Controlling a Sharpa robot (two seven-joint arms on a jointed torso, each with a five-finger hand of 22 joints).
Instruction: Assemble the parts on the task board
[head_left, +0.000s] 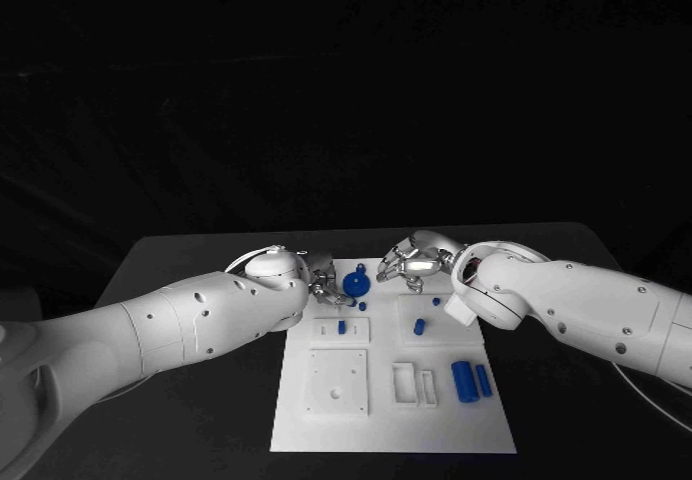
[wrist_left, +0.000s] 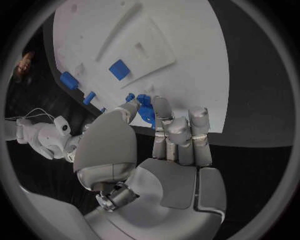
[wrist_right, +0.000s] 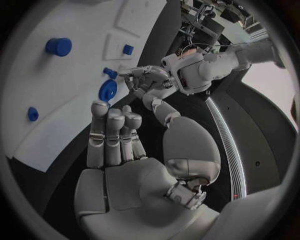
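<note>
a flat white rectangular task board (head_left: 392, 420) is lying in the middle of a black worktop (head_left: 173, 260). at the board's far edge, the left robot hand (head_left: 326, 283) is closing its fingertips on a small blue part beside a round blue disc, which is sitting at that edge. the right robot hand (head_left: 414, 258) is hovering just beside the disc, fingers apart and holding nothing. nearer the board's centre, two small blue pegs (head_left: 342, 326) are standing in its recesses. two blue cylinders (head_left: 464, 381) are lying loose by the board's right edge. assembly seems to be at an early-to-middle stage, with the disc and cylinders probably not yet seated.
</note>
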